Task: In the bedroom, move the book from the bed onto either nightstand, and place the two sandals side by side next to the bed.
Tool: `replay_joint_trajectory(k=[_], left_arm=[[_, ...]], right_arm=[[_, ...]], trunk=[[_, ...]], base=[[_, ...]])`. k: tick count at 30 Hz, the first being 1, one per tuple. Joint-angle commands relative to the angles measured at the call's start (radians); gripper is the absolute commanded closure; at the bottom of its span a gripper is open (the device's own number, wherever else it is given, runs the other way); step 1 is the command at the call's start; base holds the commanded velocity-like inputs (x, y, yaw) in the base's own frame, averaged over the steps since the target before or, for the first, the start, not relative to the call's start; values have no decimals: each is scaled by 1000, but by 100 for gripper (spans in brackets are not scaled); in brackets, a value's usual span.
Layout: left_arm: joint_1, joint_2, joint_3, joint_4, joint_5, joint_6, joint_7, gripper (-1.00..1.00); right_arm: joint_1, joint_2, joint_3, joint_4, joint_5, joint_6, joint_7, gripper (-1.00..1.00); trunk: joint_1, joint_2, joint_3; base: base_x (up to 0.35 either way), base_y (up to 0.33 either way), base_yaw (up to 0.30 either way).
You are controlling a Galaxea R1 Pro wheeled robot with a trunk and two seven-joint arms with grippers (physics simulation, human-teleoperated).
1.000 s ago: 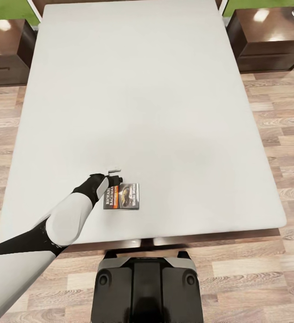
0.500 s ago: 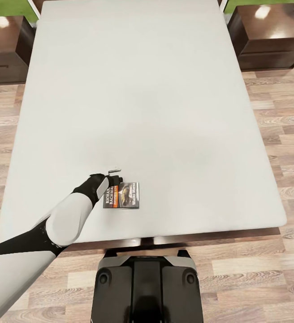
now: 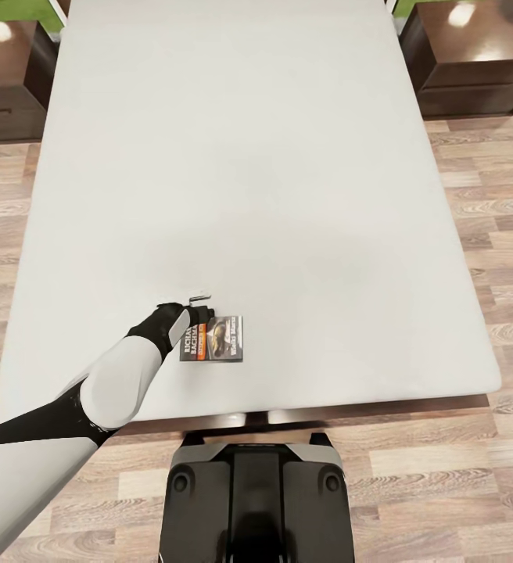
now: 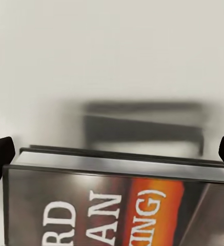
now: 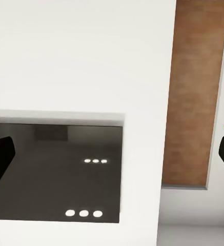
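The book (image 3: 214, 339), a small dark paperback with an orange band, lies flat on the pale mattress of the bed (image 3: 272, 156) near its foot edge. My left gripper (image 3: 201, 306) hovers at the book's left end, open. In the left wrist view the book (image 4: 117, 205) is very close, and the gripper (image 4: 112, 156) has its dark fingertips (image 4: 0, 154) spread wide on either side of the book's width, with no visible contact. One nightstand (image 3: 6, 98) stands at the bed's head on the left, another nightstand (image 3: 475, 74) on the right. The sandals are out of view. My right gripper (image 5: 112, 154) is open.
Wood-plank floor (image 3: 491, 234) runs along both sides of the bed. My dark base (image 3: 256, 500) stands against the bed's foot. The right wrist view faces a white wall (image 5: 91, 51) with a dark glossy panel (image 5: 55, 174) and a brown wood panel (image 5: 194, 92).
The whole head picture has shifted slightly, so the camera has moved. My left arm and the book keep the same places relative to each other.
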Motion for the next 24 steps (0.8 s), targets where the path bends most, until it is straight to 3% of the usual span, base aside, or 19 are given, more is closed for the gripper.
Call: replay_joint_trajectory(k=[1, 24], left_arm=[[0, -1, 3, -2, 0, 5, 2, -100], [-1, -1, 3, -9, 0, 1, 2, -100]], right_arm=[[0, 0, -7, -1, 10, 4, 3, -100], [0, 0, -7, -1, 10, 3, 3, -100]], trunk=[[1, -2, -1], [1, -2, -3]], base=[[0, 0, 0], [0, 0, 0]])
